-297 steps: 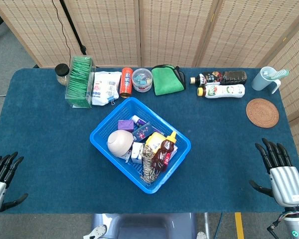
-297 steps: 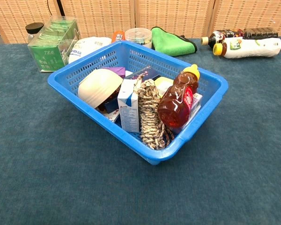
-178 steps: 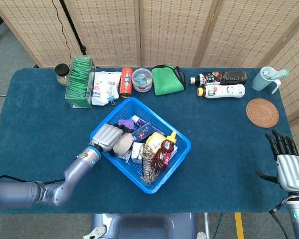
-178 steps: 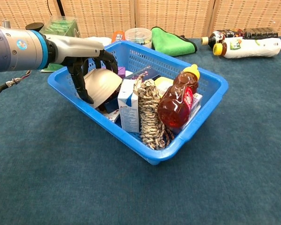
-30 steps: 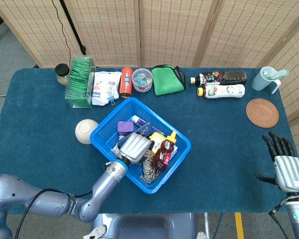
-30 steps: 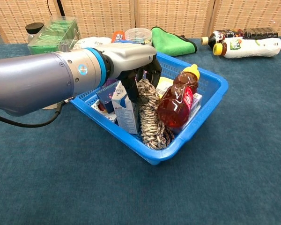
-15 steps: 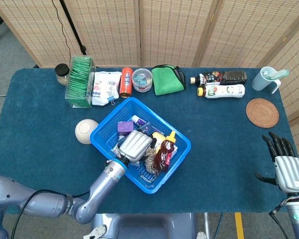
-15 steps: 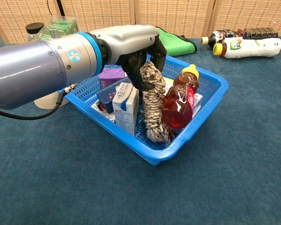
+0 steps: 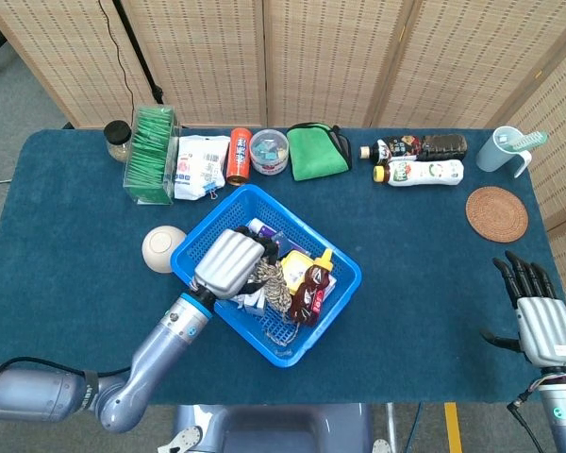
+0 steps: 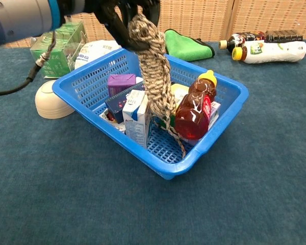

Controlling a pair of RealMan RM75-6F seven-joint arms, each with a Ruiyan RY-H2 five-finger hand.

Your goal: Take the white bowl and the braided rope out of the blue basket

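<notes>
My left hand [image 9: 227, 263] [image 10: 123, 18] grips the top end of the braided rope [image 10: 154, 71] [image 9: 277, 286] and holds it well above the blue basket [image 9: 332, 297] [image 10: 226, 115]. The rope hangs straight down, and its frayed tail still reaches the basket floor. The white bowl [image 9: 162, 248] [image 10: 50, 99] lies upside down on the table just left of the basket. My right hand [image 9: 539, 314] rests open near the table's right front corner, holding nothing.
In the basket stand a red syrup bottle [image 10: 195, 108], a small carton [image 10: 138, 119] and a purple box [image 10: 121, 81]. Along the far edge are a tea box [image 9: 152, 154], a white pouch, a can, a green cloth [image 9: 317, 151], bottles, a cup and a coaster [image 9: 496, 213].
My left hand has risen and drawn left with the rope, lifting it from among the basket's items until it hangs nearly free. The right hand has stayed put.
</notes>
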